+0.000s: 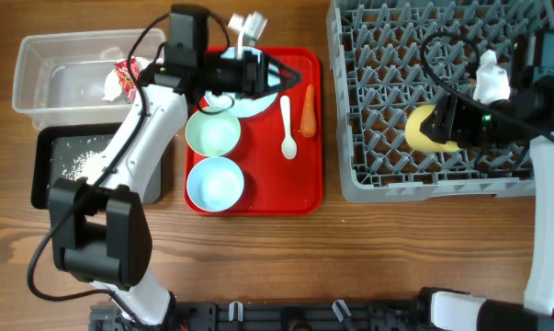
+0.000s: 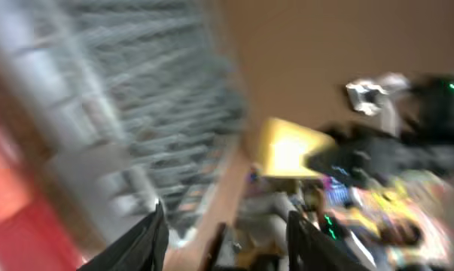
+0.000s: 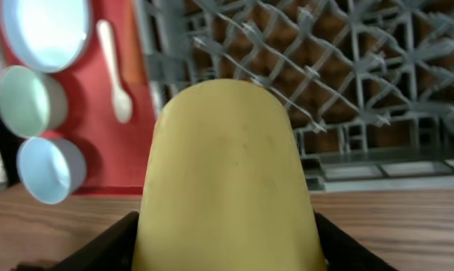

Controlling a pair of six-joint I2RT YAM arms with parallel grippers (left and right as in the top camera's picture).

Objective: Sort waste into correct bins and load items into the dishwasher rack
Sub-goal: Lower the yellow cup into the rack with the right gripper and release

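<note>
Yellow in the right jaws, left jaws apart

We see the right gripper [image 3: 227, 252] with its jaws clamped on the small yellow cup [image 3: 227, 173], one finger on each side of it. The grey dishwasher rack [image 3: 362, 83] lies beneath and beyond them. The left gripper [image 2: 227, 245] has its jaws apart, with nothing clear between them in the blur, above the pale blue plate [image 1: 258, 104] on the red tray [image 1: 304, 188]

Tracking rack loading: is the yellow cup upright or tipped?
Tipped: the yellow cup lies sideways over the dishwasher rack, clamped in the right gripper.
</note>
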